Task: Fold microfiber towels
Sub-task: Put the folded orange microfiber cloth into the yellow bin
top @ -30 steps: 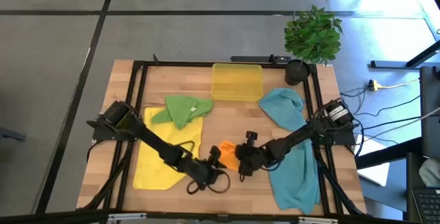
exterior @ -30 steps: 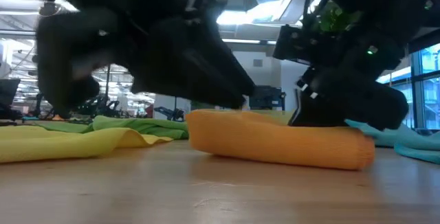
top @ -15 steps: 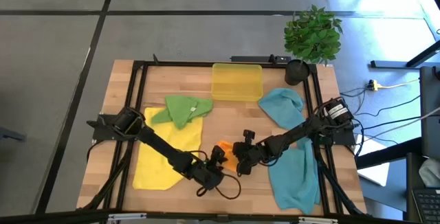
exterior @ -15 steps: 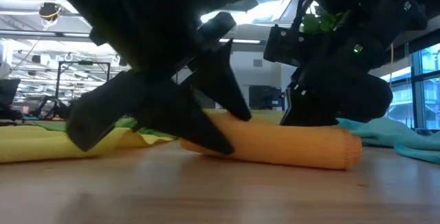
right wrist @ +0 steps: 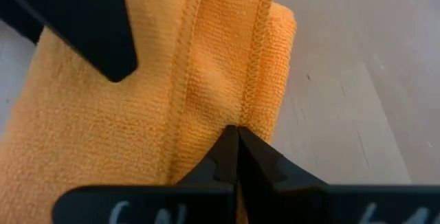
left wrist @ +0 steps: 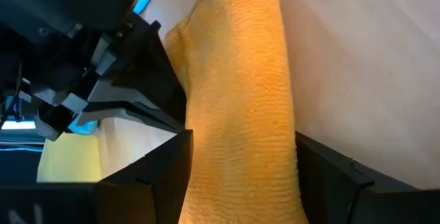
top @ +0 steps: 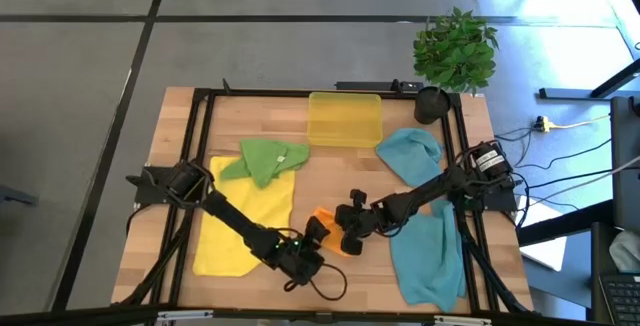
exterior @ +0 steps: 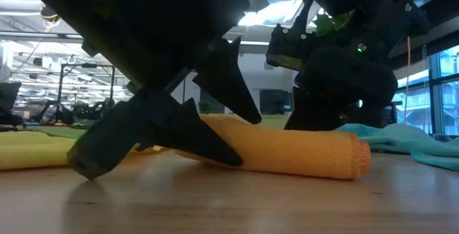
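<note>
Two grippers meet at the orange towel (top: 328, 228), which lies near the front edge of the table (top: 330, 156), between the yellow towel (top: 232, 228) and the long teal-blue towel (top: 428, 256).

Nearest us, we note the left gripper (top: 312, 238) at the towel's front-left side. Its fingers (left wrist: 155, 176) stand wide apart, one on each side of the roll, astride it without squeezing; nothing is held.

Orange towel: folded into a thick, rounded bundle of looped pile, stitched hems showing on top (right wrist: 192, 80). In the low view it lies flat on the wood (exterior: 287, 151), long axis running across that view, one blunt end toward the teal cloth.

Right gripper (top: 347, 240) just behind, on the towel's far-right side. We see its fingers (right wrist: 237, 159) pressed together to a point, tips pinching the towel at the hem seam.

Farther back from the orange towel: green towel (top: 265, 158) rumpled, second teal-blue towel (top: 412, 154) bunched, yellow plastic tray (top: 345, 118) beyond, potted plant (top: 455, 51) at the far right corner.
</note>
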